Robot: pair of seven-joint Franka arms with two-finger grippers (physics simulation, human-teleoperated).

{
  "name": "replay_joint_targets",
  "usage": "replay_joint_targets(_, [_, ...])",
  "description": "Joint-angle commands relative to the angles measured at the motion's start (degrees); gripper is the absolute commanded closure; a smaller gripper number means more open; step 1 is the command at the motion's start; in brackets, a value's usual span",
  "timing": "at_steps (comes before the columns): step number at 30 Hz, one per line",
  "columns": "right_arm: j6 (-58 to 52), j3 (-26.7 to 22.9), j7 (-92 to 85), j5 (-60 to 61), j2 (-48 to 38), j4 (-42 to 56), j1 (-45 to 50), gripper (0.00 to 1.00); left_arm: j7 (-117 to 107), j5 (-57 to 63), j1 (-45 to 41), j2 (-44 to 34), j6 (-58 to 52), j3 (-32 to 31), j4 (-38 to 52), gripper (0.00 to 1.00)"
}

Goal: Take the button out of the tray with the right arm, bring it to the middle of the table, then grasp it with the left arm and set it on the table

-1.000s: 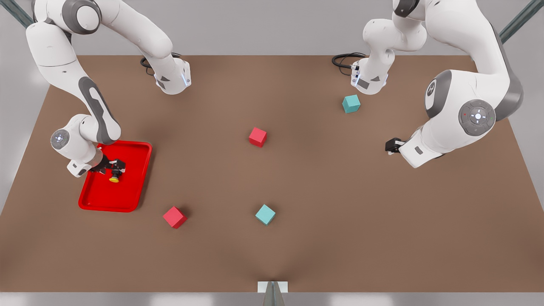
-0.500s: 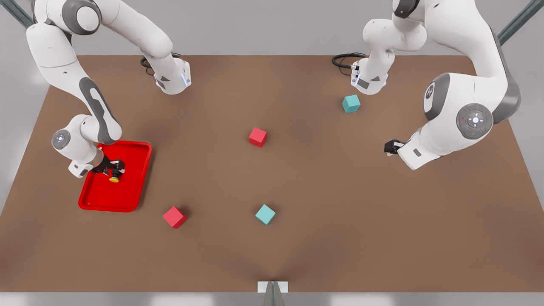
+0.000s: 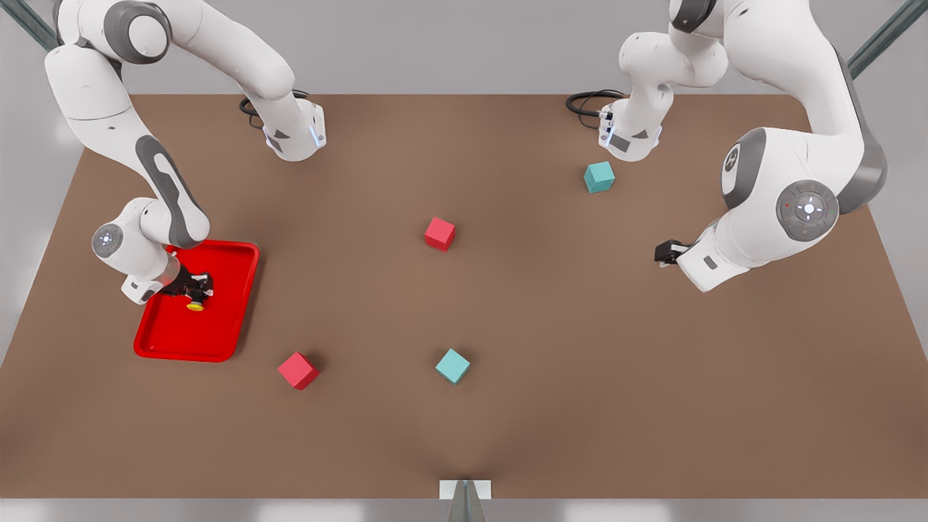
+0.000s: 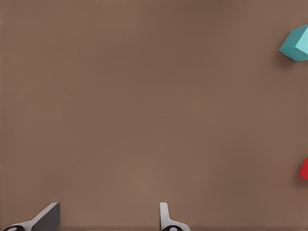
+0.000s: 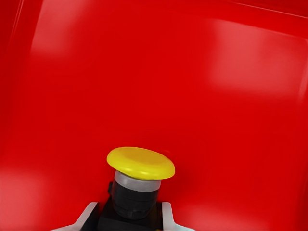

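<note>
R arm (image 3: 156,196): front view's left side, reaching down over the tray.
Tray (image 3: 174,341): red, shallow, raised rim; sits on table at approx 9 o'clock from table centre, near the edge. Floor also seen in R wrist view (image 5: 202,86).
R gripper (image 3: 194,288): inside tray, upper half; fingers (image 5: 166,216) clenched on the button's black base, one each side.
Button (image 3: 194,307): yellow cap, black base; in tray, gripped by R gripper. R wrist view shows cap (image 5: 140,162) just past the fingertips. Can't tell if base touches tray floor.
Red cube A (image 3: 298,370): on table, approx 4 o'clock from tray, near it, apart.
Red cube B (image 3: 439,233): near table centre, approx 12 o'clock from teal cube A.
Teal cube A (image 3: 452,365): on table, toward 6 o'clock edge.
Teal cube B (image 3: 599,177): approx 2 o'clock from centre, near the front view's right arm base.
Table (image 3: 565,348): brown, flat.
L gripper (image 3: 668,251): front view's right side, at approx 3 o'clock, above bare table, well apart from all cubes; waits. Fingers (image 4: 47,217) released, wide gap, nothing between.
L arm (image 3: 790,196): bent above the 3 o'clock edge.
</note>
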Motion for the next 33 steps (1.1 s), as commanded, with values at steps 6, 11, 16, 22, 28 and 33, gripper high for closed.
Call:
replay_joint_targets(6, [-9.54,3.4,5.2,-0.48,-2.64,5.8,4.2,0.59,-0.01,0.03,0.0,-0.07,-0.08,0.0,0.07,0.0])
replay_joint_targets(11, [-18.76,10.26,16.8,-0.66,-2.81,13.88,10.25,0.57,-0.01,0.03,0.0,-0.07,0.0,0.0,0.07,0.0])
replay_joint_targets(16, [-19.38,10.17,33.95,-1.72,-2.02,17.76,25.55,0.56,-0.01,0.03,0.0,-0.07,0.09,0.0,-0.02,0.0])
replay_joint_targets(22, [-19.47,10.0,47.04,-1.63,-0.01,21.79,35.75,0.58,-0.01,0.03,0.0,0.02,-0.08,0.0,-0.02,0.0])
replay_joint_targets(28, [-27.55,9.56,68.39,-1.28,8.07,36.73,51.3,0.58,-0.01,0.12,0.0,0.37,0.09,0.0,0.07,0.0])
replay_joint_targets(33, [-33.62,2.88,86.14,-1.28,20.47,58.79,69.5,0.57,-0.01,0.12,0.0,0.46,0.36,0.0,0.07,0.0])
